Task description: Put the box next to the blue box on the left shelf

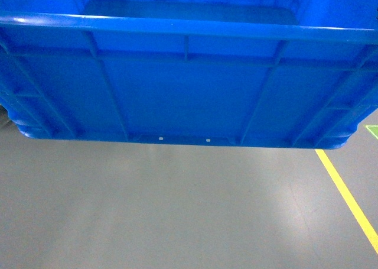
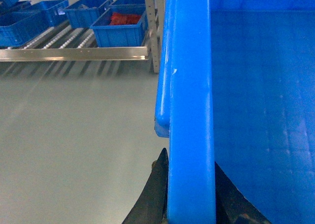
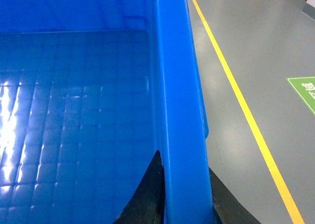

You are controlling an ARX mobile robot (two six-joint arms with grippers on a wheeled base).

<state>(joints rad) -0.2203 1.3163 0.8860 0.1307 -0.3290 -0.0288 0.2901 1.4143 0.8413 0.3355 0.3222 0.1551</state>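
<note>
Fingers of our left gripper (image 2: 189, 194) and right gripper (image 3: 184, 194) pinch opposite rims of the box (image 1: 189, 91), held above the floor (image 1: 177, 210), well apart from the left shelf (image 2: 74, 52).

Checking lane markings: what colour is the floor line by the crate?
Yellow line, clearest in the right wrist view beside the box.

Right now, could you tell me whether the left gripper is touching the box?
Touching. In the left wrist view the left gripper straddles the rim of the box, a dark finger pressed against each side with no gap visible.
</note>
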